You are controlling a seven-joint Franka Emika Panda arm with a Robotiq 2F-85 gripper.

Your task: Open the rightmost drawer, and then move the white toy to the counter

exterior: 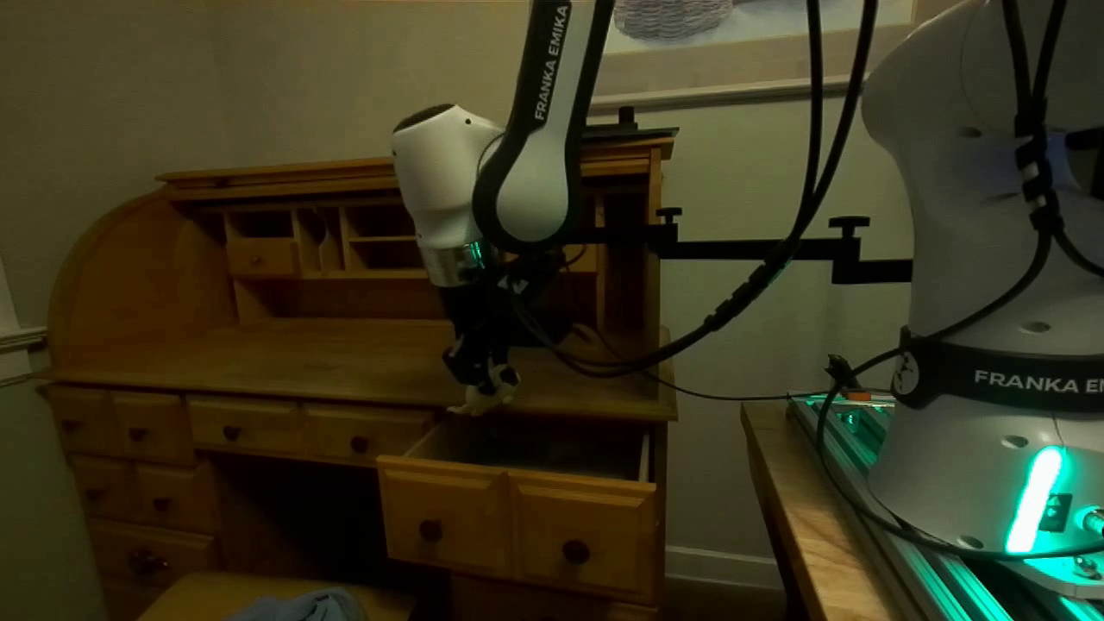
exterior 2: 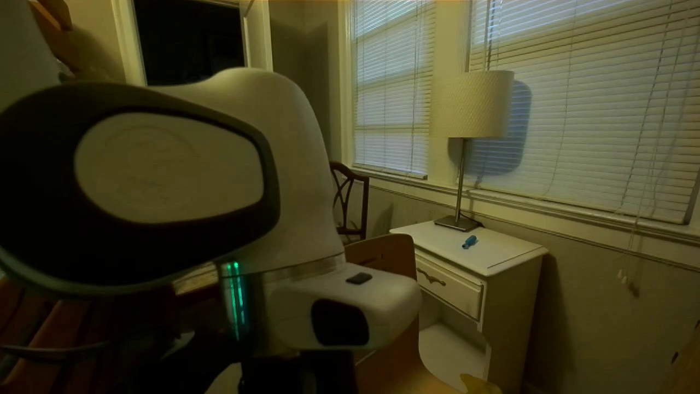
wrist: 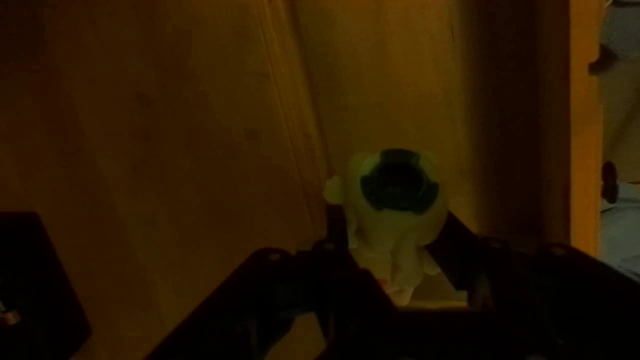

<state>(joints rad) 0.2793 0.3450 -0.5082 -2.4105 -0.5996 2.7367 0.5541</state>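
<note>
Although the rightmost drawer (exterior: 517,528) stood pulled out and the white toy (exterior: 486,399) was held aloft, I judged the transfer unfinished. Toy's position: over the drawer's opening, just in front of the rounded edge of the counter (exterior: 345,349), not yet above the surface. Main worry was that edge. The toy's underside seemed to hang near lip height, so a move inward without more lift could knock it against the lip and twist it loose. Second risk: early release, dropping it into the drawer. Third: the cable bundle (exterior: 716,322), slung near the counter's end, might drag on a wide swing.

Gripper (wrist: 391,229), seen dimly in the wrist view: jaws partway apart, as wide as the toy, pressed to either side of its body below the dark-patched head. Body looked soft; probably gave a little under the squeeze. Whether its stubby side limb brushed the edge, could not tell.
</note>
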